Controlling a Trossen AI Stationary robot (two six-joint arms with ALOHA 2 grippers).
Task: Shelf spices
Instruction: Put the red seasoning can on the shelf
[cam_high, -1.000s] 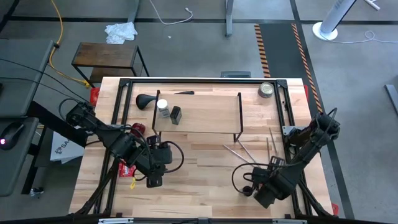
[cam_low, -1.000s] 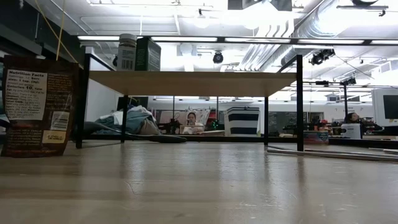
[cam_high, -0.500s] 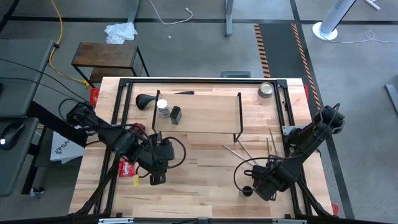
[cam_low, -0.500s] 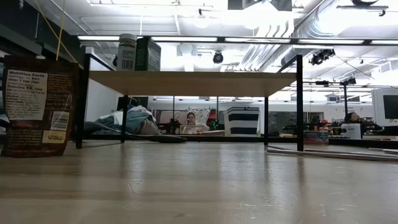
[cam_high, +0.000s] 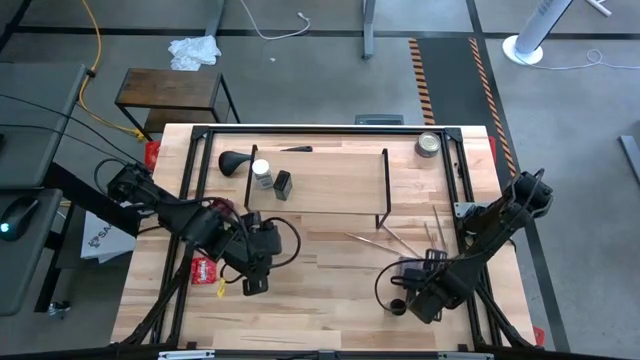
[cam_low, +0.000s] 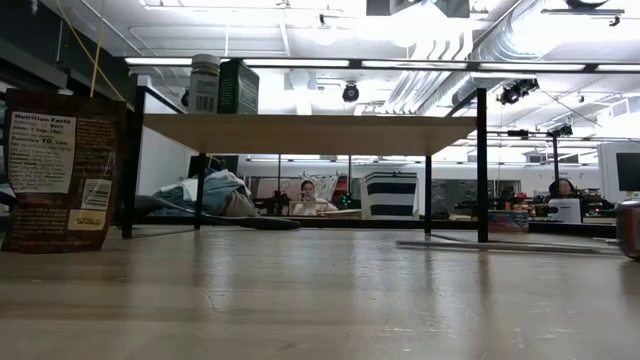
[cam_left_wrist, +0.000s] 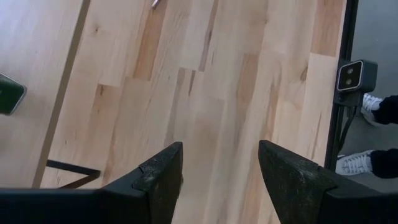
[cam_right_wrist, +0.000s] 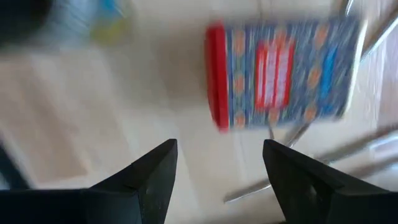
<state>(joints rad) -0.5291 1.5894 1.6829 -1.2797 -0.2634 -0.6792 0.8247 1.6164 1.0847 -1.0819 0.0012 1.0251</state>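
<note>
Shelf (cam_high: 330, 180) — light-wood board, black rod frames. Red-capped jar (cam_right_wrist: 283, 71) — blue label patterned with orange and red. Packet (cam_low: 62, 170): dark brown, pale label panels.

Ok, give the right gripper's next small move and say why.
Probably ease the right gripper forward until its fingers straddle the red-capped jar. Its fingers are open with nothing between them, and the jar lies just ahead on the table, not yet on the shelf.

A lab: bare ducts (cam_low: 500, 45) overhead, floor tape (cam_high: 425, 75), cables (cam_high: 95, 60), person at desk (cam_low: 307, 197) beyond.
</note>
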